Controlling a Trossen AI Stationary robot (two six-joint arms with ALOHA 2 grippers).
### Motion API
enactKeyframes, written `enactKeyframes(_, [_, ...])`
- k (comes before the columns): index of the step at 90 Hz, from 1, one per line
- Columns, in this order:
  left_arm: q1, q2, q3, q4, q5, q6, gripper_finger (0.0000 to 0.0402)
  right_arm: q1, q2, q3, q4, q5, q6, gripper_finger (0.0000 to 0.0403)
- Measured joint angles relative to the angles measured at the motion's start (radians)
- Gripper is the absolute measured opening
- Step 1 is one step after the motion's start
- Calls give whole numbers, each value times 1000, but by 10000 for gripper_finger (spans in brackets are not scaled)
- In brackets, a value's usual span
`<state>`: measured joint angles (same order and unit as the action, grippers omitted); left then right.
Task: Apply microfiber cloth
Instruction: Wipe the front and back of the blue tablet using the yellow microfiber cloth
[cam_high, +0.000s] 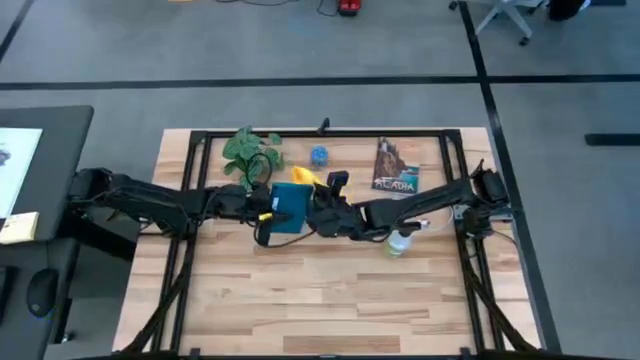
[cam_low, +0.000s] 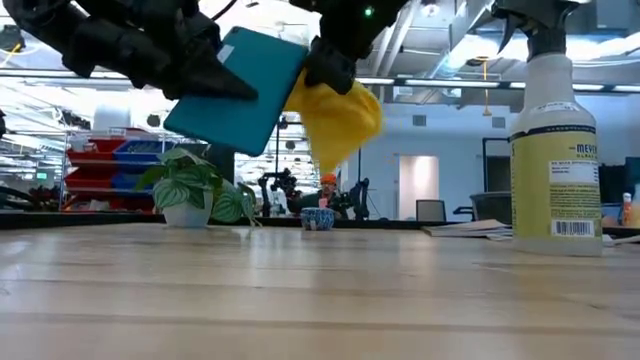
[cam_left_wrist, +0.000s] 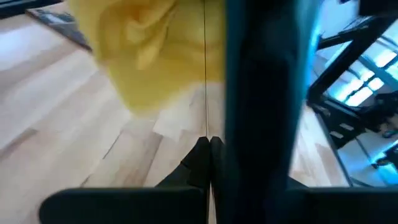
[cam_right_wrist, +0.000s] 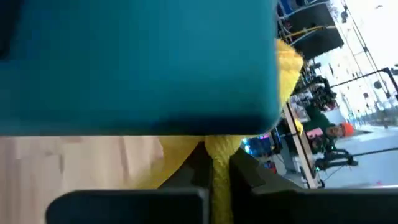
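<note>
Above the pale wooden table (cam_high: 330, 290), both my arms meet in mid-air. My left gripper (cam_high: 262, 212) is clamped on the teal-backed tablet (cam_low: 240, 88), held tilted. My right gripper (cam_low: 330, 70) pinches the microfiber cloth (cam_low: 338, 118), which hangs bunched beside the tablet's edge. It looks light and floppy, so I judge a gathered fold grips best.

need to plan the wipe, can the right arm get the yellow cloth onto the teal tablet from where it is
Probably yes. The right gripper is shut on the microfiber cloth, which hangs right beside the tablet. The left gripper holds that tablet tilted in the air, and nothing stands between the two.
</note>
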<state>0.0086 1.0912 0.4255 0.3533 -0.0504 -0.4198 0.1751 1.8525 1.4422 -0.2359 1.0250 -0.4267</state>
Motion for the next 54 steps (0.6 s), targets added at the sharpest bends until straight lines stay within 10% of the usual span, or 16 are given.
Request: enactKeyframes(54, [8,3,-4,56,-67,-11,10,46,-58,0,15,18,33,2])
